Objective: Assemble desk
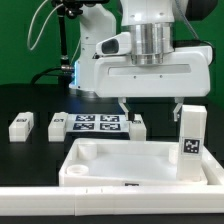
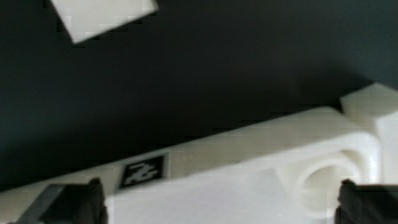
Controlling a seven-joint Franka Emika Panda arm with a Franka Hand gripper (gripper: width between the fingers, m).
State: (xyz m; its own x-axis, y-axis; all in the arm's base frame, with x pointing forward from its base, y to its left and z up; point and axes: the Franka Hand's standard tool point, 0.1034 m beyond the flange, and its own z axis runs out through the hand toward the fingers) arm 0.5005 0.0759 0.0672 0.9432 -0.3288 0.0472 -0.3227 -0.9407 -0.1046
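White plastic rectangular tray-like tabletop (image 1: 130, 160) lies flat on the black bench (image 1: 30, 100), close against the white border rail (image 1: 100, 205). One white upright block leg (image 1: 192, 132) stands at its near corner on the exterior view's right; how deeply it is seated cannot be told. Claw (image 1: 150, 105) hangs above the tabletop's far rim, jaws spread wide, nothing between them. A loose white block leg (image 1: 138, 125) lies just beyond that rim, beside the marker board (image 1: 97, 124).

Risks, as judged:
- A straight descent could land a finger on the rim or the round corner socket (image 2: 329, 180) and shove the tabletop.
- A sideways pass toward the exterior view's right could strike the upright leg and unseat it.
- A skewed pinch could twist the loose leg.
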